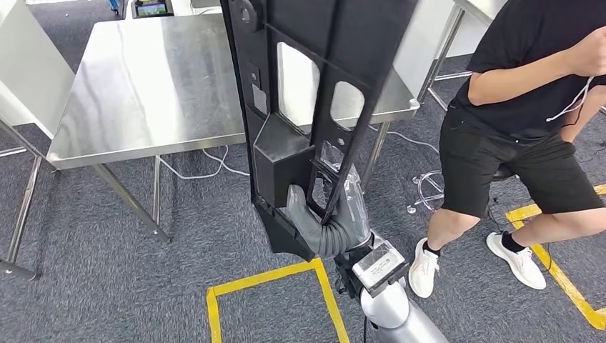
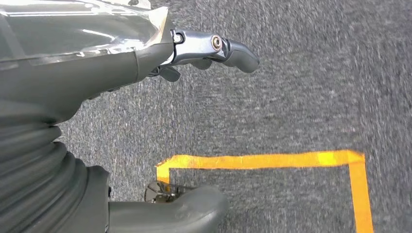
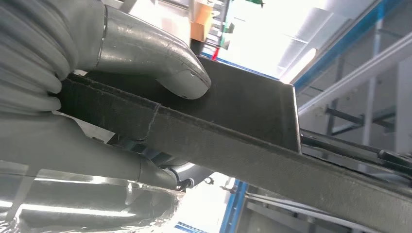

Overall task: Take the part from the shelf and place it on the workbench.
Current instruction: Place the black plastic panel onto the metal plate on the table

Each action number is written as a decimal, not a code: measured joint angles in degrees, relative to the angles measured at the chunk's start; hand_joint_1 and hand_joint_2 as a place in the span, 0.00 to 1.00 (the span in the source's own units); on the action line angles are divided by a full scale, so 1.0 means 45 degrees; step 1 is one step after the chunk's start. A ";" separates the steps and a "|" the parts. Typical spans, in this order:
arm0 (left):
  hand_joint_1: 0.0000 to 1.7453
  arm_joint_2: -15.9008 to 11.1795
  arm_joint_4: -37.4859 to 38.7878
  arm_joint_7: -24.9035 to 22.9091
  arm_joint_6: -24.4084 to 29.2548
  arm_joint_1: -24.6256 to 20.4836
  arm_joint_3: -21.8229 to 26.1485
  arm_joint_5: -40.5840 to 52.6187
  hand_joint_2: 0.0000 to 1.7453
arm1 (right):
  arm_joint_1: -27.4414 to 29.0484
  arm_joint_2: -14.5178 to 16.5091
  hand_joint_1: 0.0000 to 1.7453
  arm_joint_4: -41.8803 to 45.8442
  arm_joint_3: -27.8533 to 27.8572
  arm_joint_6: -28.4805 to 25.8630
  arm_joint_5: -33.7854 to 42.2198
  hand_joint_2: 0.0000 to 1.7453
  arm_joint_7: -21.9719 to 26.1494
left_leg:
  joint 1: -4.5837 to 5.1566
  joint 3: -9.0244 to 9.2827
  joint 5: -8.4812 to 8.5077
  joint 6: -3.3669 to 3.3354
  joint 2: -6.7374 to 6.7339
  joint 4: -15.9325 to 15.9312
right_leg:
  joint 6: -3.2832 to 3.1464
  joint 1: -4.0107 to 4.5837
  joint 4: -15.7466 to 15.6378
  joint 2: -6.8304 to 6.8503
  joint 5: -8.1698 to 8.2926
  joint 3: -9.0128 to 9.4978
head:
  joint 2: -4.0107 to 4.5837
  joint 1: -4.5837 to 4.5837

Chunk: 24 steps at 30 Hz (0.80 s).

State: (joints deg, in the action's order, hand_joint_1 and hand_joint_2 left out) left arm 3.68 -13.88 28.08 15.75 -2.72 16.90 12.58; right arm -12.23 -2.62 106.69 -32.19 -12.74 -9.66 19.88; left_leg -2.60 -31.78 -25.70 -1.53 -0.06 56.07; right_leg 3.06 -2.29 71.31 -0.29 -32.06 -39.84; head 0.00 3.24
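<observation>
Your right hand [image 1: 330, 218] grips black part [image 1: 307, 107] near its lower end, thumb [image 3: 165, 60] pressed on flat face, fingers wrapped behind. Part stands upright, tilted, held in air before near right corner of steel workbench [image 1: 143, 93], not resting on it. Your left hand [image 2: 97, 73] holds nothing, fingers apart, above grey carpet [image 2: 291, 97] with yellow tape [image 2: 262, 160]. Person [image 1: 529, 107] sits right of workbench.

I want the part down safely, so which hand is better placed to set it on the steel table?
The right hand: it already grips the black part, held upright in front of the steel table. The left hand hangs over the carpet, holding nothing.
</observation>
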 joint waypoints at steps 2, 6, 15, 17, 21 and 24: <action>0.00 0.0006 0.0000 -0.0052 -0.0017 0.0007 0.0000 0.0049 1.00 | 0.0072 -0.0040 1.00 -0.0001 0.0004 -0.0002 -0.0007 1.00 -0.0009 | 0.0038 0.0082 -0.0085 0.0010 0.0050 0.0011 | 0.0115 0.0025 0.0193 0.0000 0.0179 -0.0265 | 0.0000 0.0002; 0.00 0.0012 0.0001 -0.0124 -0.0021 0.0006 0.0006 0.0145 1.00 | 0.0087 -0.0051 1.00 0.0001 0.0004 -0.0009 -0.0005 1.00 -0.0012 | 0.0106 0.0324 -0.0377 0.0260 0.0141 0.0067 | 0.0231 0.0074 -0.2863 0.0072 0.1643 0.1108 | -0.0001 0.0011; 0.00 -0.0010 -0.0019 -0.0137 0.0007 0.0022 0.0149 0.0181 1.00 | 0.0084 0.0058 1.00 0.0040 -0.0006 0.0121 -0.0026 1.00 -0.0120 | 0.0049 -0.1413 -0.1819 0.0589 0.0053 0.3288 | -0.0822 0.0232 -0.3213 0.0033 0.1297 0.1757 | 0.0000 -0.0064; 0.00 -0.0016 -0.0019 -0.0134 0.0035 0.0085 0.0215 0.0155 1.00 | 0.0092 0.0069 1.00 0.0030 -0.0012 0.0181 0.0005 1.00 -0.0130 | 0.0061 -0.2079 -0.1506 0.0516 0.0053 0.3835 | -0.0899 0.0341 -0.3212 -0.0004 0.1148 0.1936 | 0.0000 -0.0066; 0.00 -0.0039 -0.0015 -0.0093 0.0064 0.0130 0.0340 0.0147 1.00 | 0.0052 0.0080 1.00 0.0010 -0.0018 0.0267 0.0084 1.00 -0.0115 | 0.0235 -0.1193 0.0428 0.0122 0.0041 0.1094 | -0.0799 0.0464 -0.3224 -0.0067 0.0779 0.2350 | -0.0001 -0.0055; 0.00 -0.0057 -0.0010 -0.0058 0.0074 0.0144 0.0406 0.0147 1.00 | 0.0001 0.0095 1.00 -0.0006 -0.0024 0.0290 0.0107 1.00 -0.0104 | 0.0389 -0.0894 0.0370 -0.0022 0.0044 0.0544 | -0.0610 0.0478 -0.3278 -0.0065 0.0688 0.2366 | -0.0001 -0.0094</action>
State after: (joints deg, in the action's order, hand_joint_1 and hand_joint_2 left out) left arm 3.42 -13.92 27.82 16.09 -2.07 18.72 13.25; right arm -12.22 -2.20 106.66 -32.30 -11.44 -9.18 19.41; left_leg -0.85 -35.81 -24.03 -1.63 0.14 58.52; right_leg 0.32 -0.14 56.56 -0.58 -28.97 -29.20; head -0.01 2.82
